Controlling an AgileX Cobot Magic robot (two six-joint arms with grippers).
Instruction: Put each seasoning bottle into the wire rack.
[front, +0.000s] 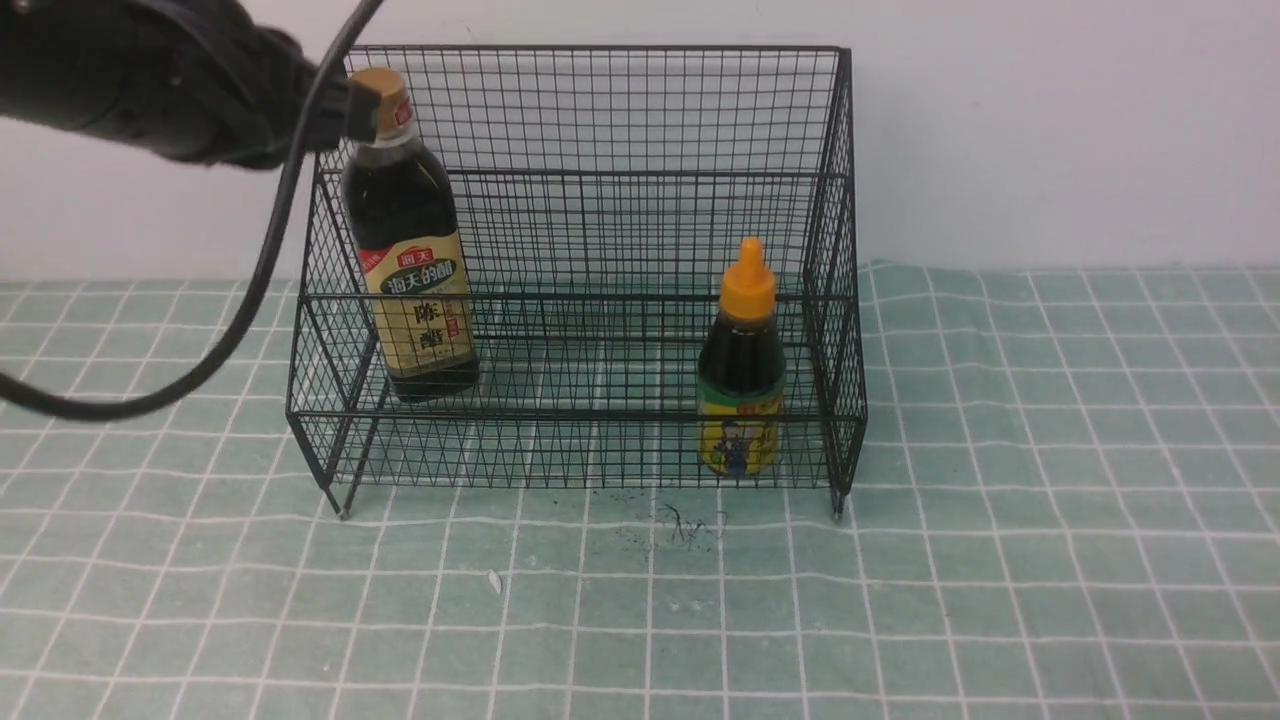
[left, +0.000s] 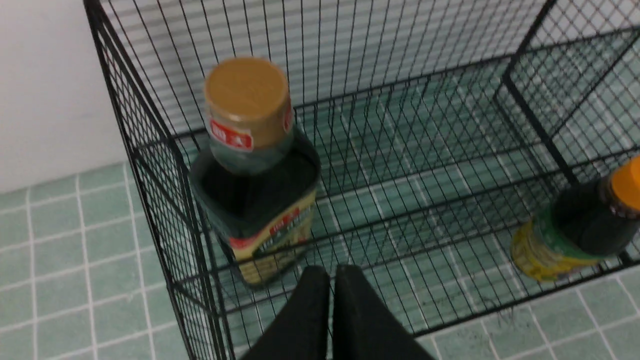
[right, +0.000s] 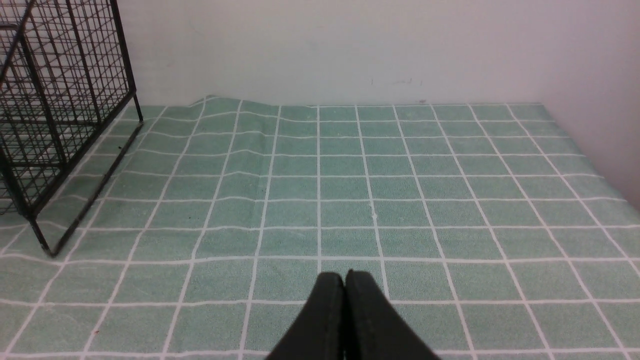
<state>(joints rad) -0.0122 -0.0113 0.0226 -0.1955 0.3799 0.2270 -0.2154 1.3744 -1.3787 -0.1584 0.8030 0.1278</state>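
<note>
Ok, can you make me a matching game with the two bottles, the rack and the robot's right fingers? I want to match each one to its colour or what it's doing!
Things:
1. tall bottle
2. short bottle
3. wire rack
4. right fingers

Clues:
A. orange cap
B. pressed shut, holding nothing
C. gold cap
D. black mesh

Pairs: 1-C, 2-A, 3-D, 4-B

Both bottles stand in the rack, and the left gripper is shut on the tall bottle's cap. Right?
No. The left gripper is shut on nothing: the left wrist view shows its fingers pressed together, apart from the tall bottle. Both bottles do stand in the rack.
</note>
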